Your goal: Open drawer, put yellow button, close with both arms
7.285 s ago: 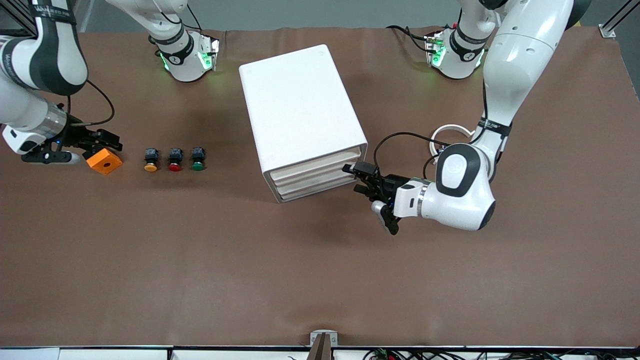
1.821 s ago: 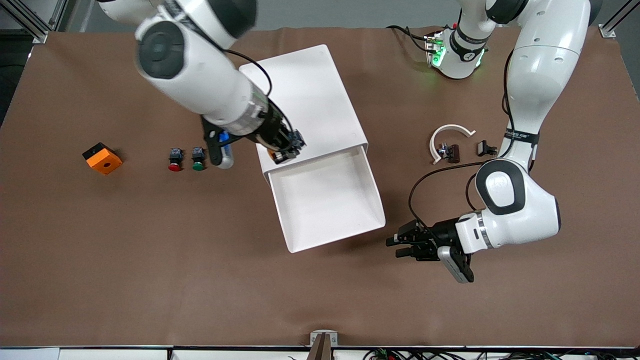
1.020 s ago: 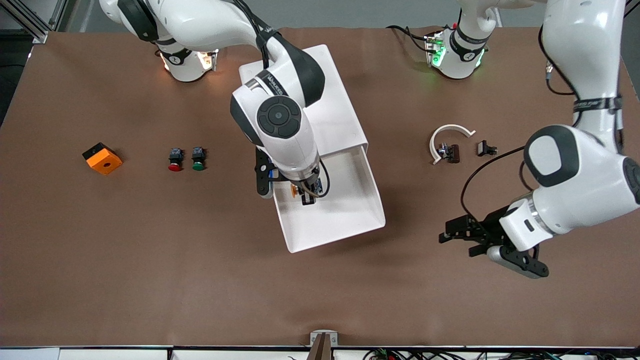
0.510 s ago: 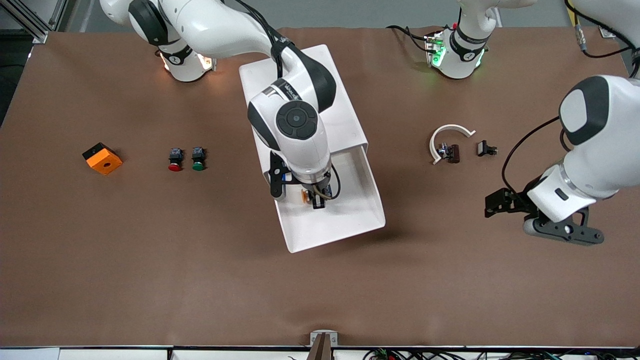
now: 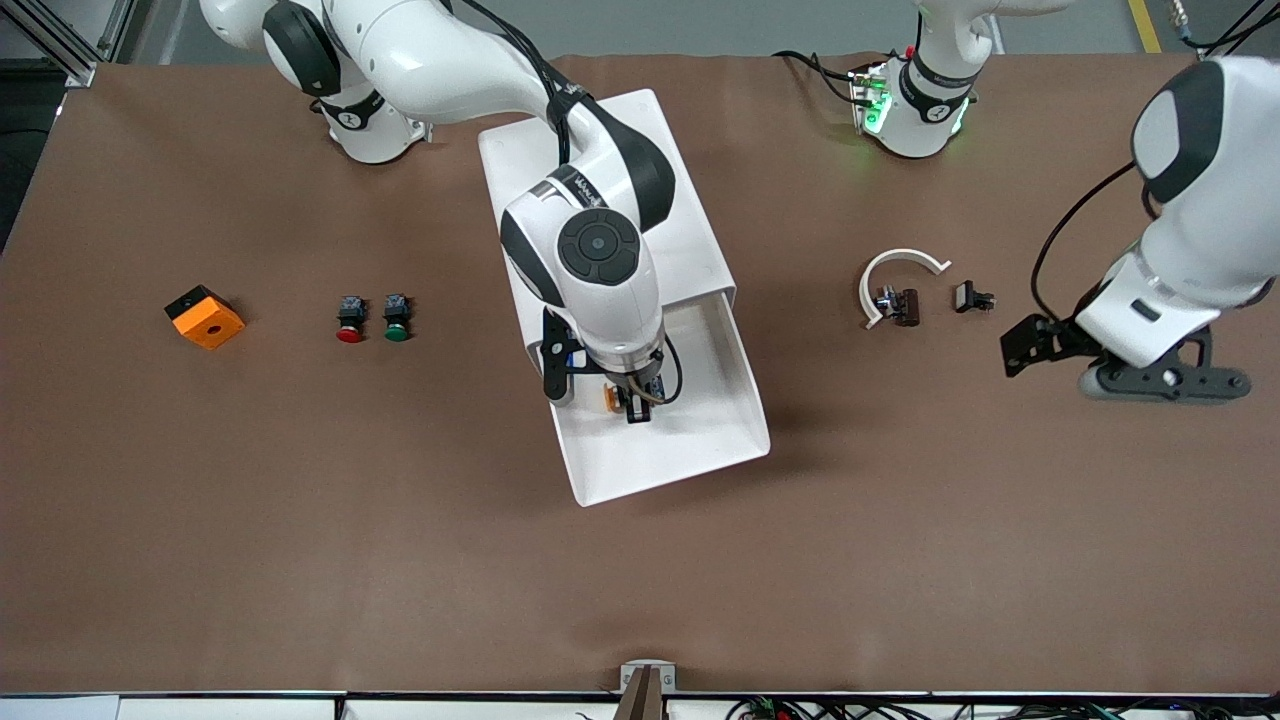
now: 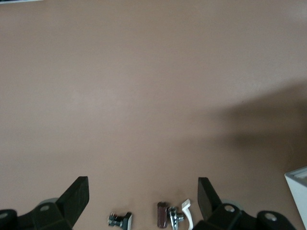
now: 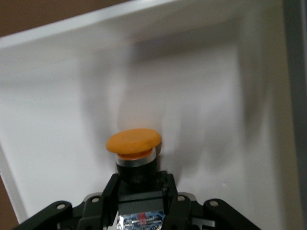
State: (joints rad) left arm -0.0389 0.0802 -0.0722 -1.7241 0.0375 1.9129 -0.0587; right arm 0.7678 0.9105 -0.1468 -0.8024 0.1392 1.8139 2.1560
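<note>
The drawer (image 5: pixel 746 392), the top one of the white cabinet (image 5: pixel 600 190), is pulled far out; its white floor fills the right wrist view (image 7: pixel 201 110). My right gripper (image 5: pixel 632 403) reaches down into the drawer and is shut on the dark body of the yellow button (image 5: pixel 610 397), whose orange-yellow cap (image 7: pixel 133 141) points toward the drawer's side wall. In the right wrist view the right gripper (image 7: pixel 139 184) has a finger on each side of the button. My left gripper (image 5: pixel 1022 345) is open and empty over bare table toward the left arm's end; it shows open in its wrist view (image 6: pixel 142 187).
A red button (image 5: pixel 349 318), a green button (image 5: pixel 396 316) and an orange block (image 5: pixel 205 317) lie toward the right arm's end. A white curved piece (image 5: pixel 900 265) and small dark parts (image 5: pixel 905 305) lie near the left gripper; the parts also show in the left wrist view (image 6: pixel 163 213).
My right gripper carried the yellow button from over the cabinet down into the open drawer. My left arm drew away from the drawer's front toward its own end of the table.
</note>
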